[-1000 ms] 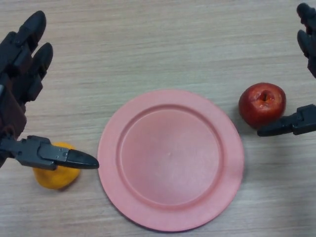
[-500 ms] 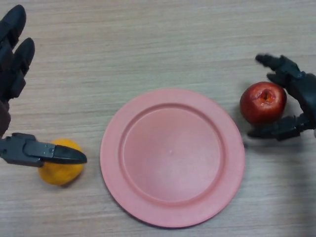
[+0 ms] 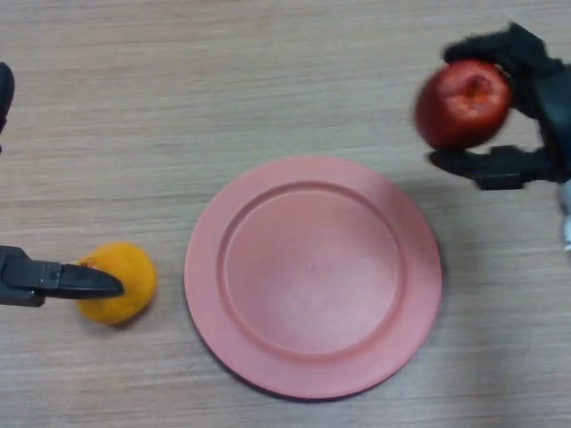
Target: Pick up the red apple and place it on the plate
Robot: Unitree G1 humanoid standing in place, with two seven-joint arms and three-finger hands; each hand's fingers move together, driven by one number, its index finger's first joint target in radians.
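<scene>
Pink plate (image 3: 312, 276) near tabletop's near edge, centre, nothing on it. Orange fruit (image 3: 116, 283) by left edge; left hand (image 3: 49, 281) thumb tip over it, fingers mostly out of view, can't tell state. Far right: right hand (image 3: 522, 107) curled round red apple (image 3: 461, 104), fingers over top, thumb beneath, apple beyond plate's far-right rim

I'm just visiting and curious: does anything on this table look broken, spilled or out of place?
Nothing stands out. The pink plate lies flat and bare, the orange fruit sits whole to its left, and the right hand holds the red apple, which looks intact.
</scene>
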